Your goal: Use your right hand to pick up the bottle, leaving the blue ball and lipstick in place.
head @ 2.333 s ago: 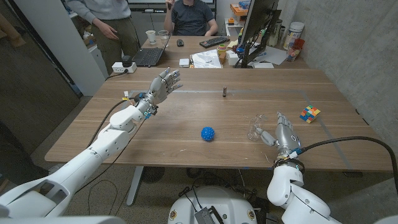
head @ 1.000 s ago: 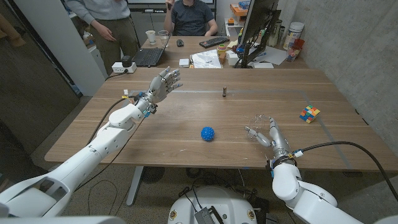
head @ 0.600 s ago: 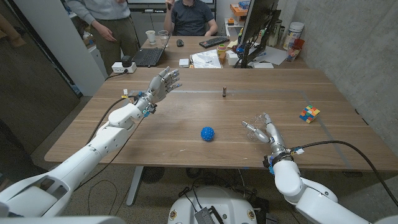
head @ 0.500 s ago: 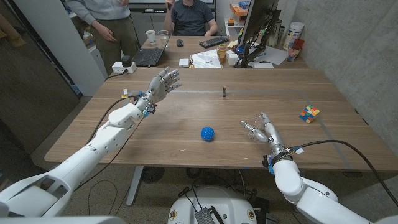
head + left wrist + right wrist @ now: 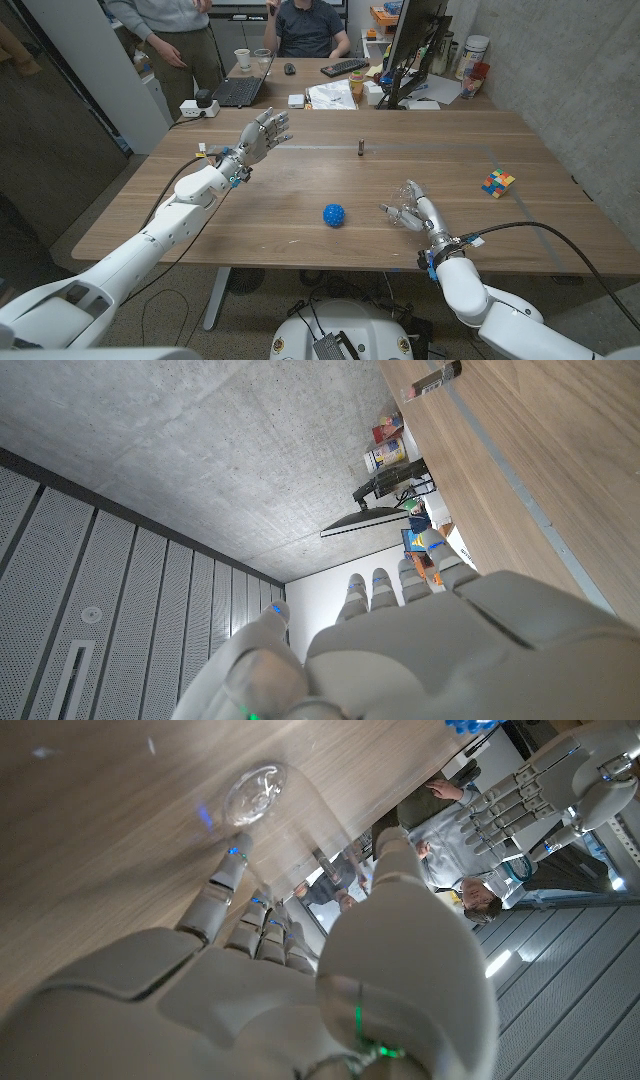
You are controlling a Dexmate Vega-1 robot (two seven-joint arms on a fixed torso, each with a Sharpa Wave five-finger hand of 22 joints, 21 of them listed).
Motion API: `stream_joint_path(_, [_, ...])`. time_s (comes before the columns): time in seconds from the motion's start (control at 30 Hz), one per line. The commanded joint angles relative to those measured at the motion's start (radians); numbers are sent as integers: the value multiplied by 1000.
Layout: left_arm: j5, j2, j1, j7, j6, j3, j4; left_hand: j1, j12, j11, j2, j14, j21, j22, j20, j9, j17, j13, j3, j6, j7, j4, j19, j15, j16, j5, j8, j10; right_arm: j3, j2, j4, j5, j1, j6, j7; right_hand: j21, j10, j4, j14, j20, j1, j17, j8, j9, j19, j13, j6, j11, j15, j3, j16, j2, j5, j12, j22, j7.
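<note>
A: The right hand [image 5: 412,205] reaches the clear bottle [image 5: 405,213] at the near right of the wooden surface [image 5: 300,190], fingers around it. How far along is the job?

B: Midway, by the look of it. In the head view the bottle sits inside the hand, low over the wood; whether it is lifted or resting there I cannot tell. The grip appears to be closing, and I cannot tell whether it is firm. The raise is what remains.

A: And the things to be left alone?

B: The blue ball [image 5: 334,214] lies near the bottle, to its left, untouched. The lipstick [image 5: 361,147] stands well apart, farther back. A coloured cube [image 5: 498,182] sits toward the right edge.

A: The other arm?

B: The left hand [image 5: 262,134] hovers above the far left, fingers spread, holding nothing.

A: What do the wrist cameras add?

B: The right wrist view shows the bottle's round end [image 5: 254,792] beyond the fingertips [image 5: 234,855], the clear body between fingers and thumb. The left wrist view catches the lipstick from afar.
</note>
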Motion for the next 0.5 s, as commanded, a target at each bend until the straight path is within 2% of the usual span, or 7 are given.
stream_joint_path(0.03, [-4,9,15,3,1,-6,-17,-11,4,-8,53,1,-3,6,3,2,2,5,-6,-7,1,2,9,-2,5,8,5,-3,-24,23,-5,-68,8,-46,-82,27,97,8,105,-66,87,37,30,12,82,25,92,-20,-90,10,62,53,-29,40,10,-15])
stream_joint_path(0.13, [-1,9,15,2,-5,-5,-18,-13,4,-8,51,2,-3,6,3,2,2,5,-9,-8,1,2,9,-3,5,9,5,-3,-25,28,1,-75,9,-40,-92,53,186,17,171,-114,116,82,55,25,128,53,173,-49,-119,-1,110,74,-52,100,20,-37])
stream_joint_path(0.17, [0,9,15,5,-3,-5,-19,-13,4,-8,50,2,-3,6,2,2,2,5,-10,-8,1,3,9,-3,5,9,5,-3,-22,34,11,-72,6,-17,-99,63,212,18,195,-125,129,104,67,30,141,64,206,-49,-127,-3,131,85,-59,123,25,-43])
stream_joint_path(0.2, [-1,8,14,1,-4,-4,-18,-13,4,-8,50,2,-4,6,3,2,2,5,-11,-8,1,3,9,-3,5,10,5,-3,-22,36,8,-75,6,-26,-102,75,238,19,223,-131,139,126,75,36,153,76,230,-66,-136,-8,153,89,-67,147,31,-47])
stream_joint_path(0.3, [-1,8,13,-2,-4,-3,-19,-14,4,-8,48,1,-4,6,2,2,2,5,-14,-8,1,4,9,-2,5,11,5,-4,-22,44,22,-85,4,-2,-119,115,303,18,294,-143,172,198,113,56,186,115,312,-72,-146,-17,221,105,-84,212,51,-60])
stream_joint_path(0.37, [1,9,15,3,-3,-2,-23,-15,4,-9,47,1,-4,6,3,2,2,5,-15,-9,0,4,9,-3,5,11,5,-4,-25,47,19,-103,6,-18,-130,143,319,15,330,-153,202,248,138,71,198,142,351,-73,-158,-17,264,118,-93,245,68,-67])
stream_joint_path(0.5, [0,10,18,6,-1,-2,-28,-16,3,-9,46,0,-4,7,2,2,2,5,-19,-9,1,5,9,-3,5,13,5,-5,-24,62,34,-118,2,5,-155,188,364,18,385,-170,233,318,176,95,218,187,402,-84,-167,-16,317,141,-108,303,89,-79])
